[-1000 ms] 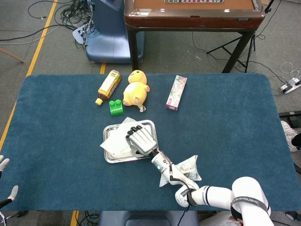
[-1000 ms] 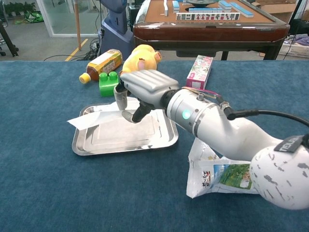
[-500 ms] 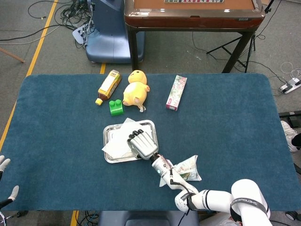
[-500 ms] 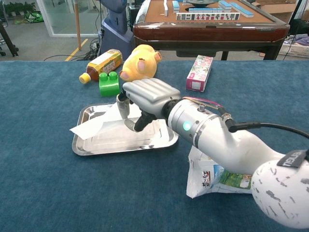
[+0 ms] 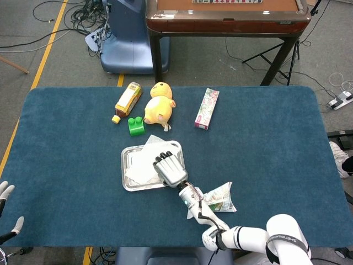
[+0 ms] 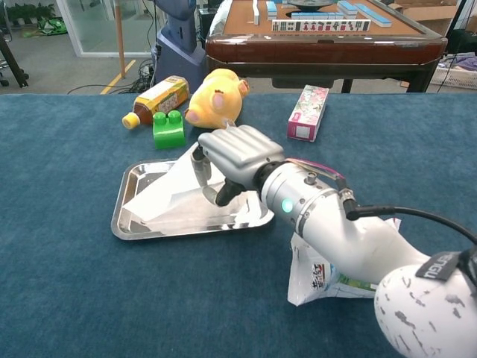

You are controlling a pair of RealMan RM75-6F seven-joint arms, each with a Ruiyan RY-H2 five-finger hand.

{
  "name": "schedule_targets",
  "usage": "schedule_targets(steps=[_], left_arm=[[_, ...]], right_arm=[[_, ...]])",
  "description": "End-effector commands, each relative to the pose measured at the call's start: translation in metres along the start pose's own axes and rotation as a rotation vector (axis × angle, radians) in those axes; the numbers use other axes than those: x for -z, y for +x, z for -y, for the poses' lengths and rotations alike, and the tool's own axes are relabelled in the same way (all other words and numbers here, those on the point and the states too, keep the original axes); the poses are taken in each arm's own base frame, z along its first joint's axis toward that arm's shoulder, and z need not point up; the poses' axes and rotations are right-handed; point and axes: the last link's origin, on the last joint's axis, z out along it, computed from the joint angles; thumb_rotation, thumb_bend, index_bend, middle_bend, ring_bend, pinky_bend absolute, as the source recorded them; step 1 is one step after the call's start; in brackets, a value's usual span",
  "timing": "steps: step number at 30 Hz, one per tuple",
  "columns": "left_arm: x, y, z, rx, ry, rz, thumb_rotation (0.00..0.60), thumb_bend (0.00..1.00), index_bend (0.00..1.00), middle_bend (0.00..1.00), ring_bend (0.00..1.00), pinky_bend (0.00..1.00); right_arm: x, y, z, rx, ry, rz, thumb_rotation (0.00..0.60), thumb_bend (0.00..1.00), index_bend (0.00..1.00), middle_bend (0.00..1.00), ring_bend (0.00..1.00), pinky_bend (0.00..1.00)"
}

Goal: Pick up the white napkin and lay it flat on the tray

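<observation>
blue carpet-like cloth covers the table (image 5: 265, 143), with cables and a mahjong table on the floor beyond; nearest the robot, at the table's lower left edge in the head view, only the pale fingertips of the left hand (image 5: 6, 194) show, and whether it is spread or curled i cannot tell; a crumpled snack bag (image 6: 335, 272) lies just right of the right forearm; ahead of it, the right hand (image 6: 223, 160) hangs over the tray (image 6: 119, 216), fingers curled down and pinching a raised edge of the white napkin (image 6: 168, 198), so it is clamped on the cloth; the napkin lies mostly inside the tray but tents upward toward the fingers, folded and sloped, not flat; judged from this, the carry is done and the spreading and release are left, since the sheet needs lowering and smoothing before letting go; farther off sit a green block (image 5: 135, 126), a bottle of tea (image 5: 127, 100) on its side, a yellow plush duck (image 5: 159, 109) and a slim patterned box (image 5: 207, 109).
</observation>
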Motion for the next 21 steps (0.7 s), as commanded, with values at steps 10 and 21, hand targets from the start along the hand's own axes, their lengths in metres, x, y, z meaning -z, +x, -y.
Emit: schedule_targets(steps=[10, 21], left_arm=[[0.001, 0.000, 0.003, 0.001, 0.008, 0.001, 0.600, 0.34, 0.07, 0.02, 0.04, 0.01], [0.002, 0.002, 0.003, 0.000, 0.008, -0.005, 0.600, 0.34, 0.07, 0.02, 0.04, 0.01]], right_arm=[[0.002, 0.003, 0.008, -0.071, 0.017, 0.008, 0.600, 0.41, 0.55, 0.35, 0.25, 0.32], [0.007, 0.014, 0.006, -0.086, 0.030, 0.006, 0.600, 0.09, 0.45, 0.33, 0.22, 0.32]])
